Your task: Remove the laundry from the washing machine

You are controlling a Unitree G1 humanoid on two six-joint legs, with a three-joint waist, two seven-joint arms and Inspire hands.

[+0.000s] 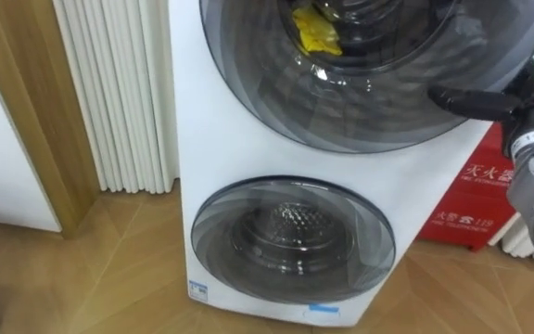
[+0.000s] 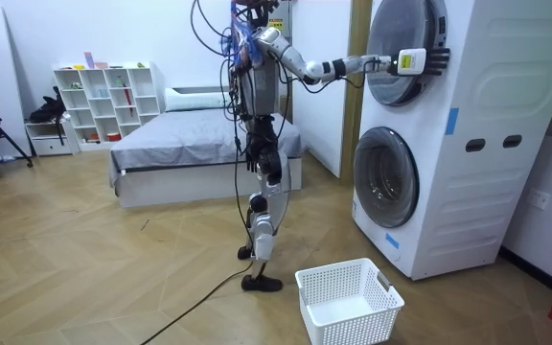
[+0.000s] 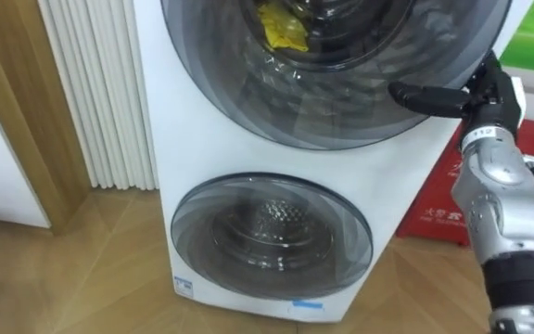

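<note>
- Clothes (image 1: 316,32): one yellow piece shows at the top centre of the eye view. It lies inside the upper drum, behind the glass of the upper door (image 1: 341,111), which looks shut to me.
- The step in hand is getting that door open; nothing has been lifted out yet.
- The right hand (image 1: 531,97) comes in from the right edge of the frame with its fingers (image 1: 462,100) stretched out straight, their tips laid on the right rim of the upper door. It grips nothing.
- In the room view the robot stands upright facing the washing machine (image 2: 468,182), which fills the right of that frame, with one arm reaching out to the upper door.
- Next move, as I judge it: hook the fingers behind the door's edge and swing it wide, then reach past the rim into the drum and close on the yellow piece. Straight fingers may slip off the smooth rim.
- The lower door (image 1: 293,239), at the lower centre of the eye view, is shut, and I see only bare metal in the drum behind it.
- The white basket (image 2: 357,326) sits on the floor at the bottom centre of the room view, near the robot's feet, with nothing in it. It looks like the likely drop spot.
</note>
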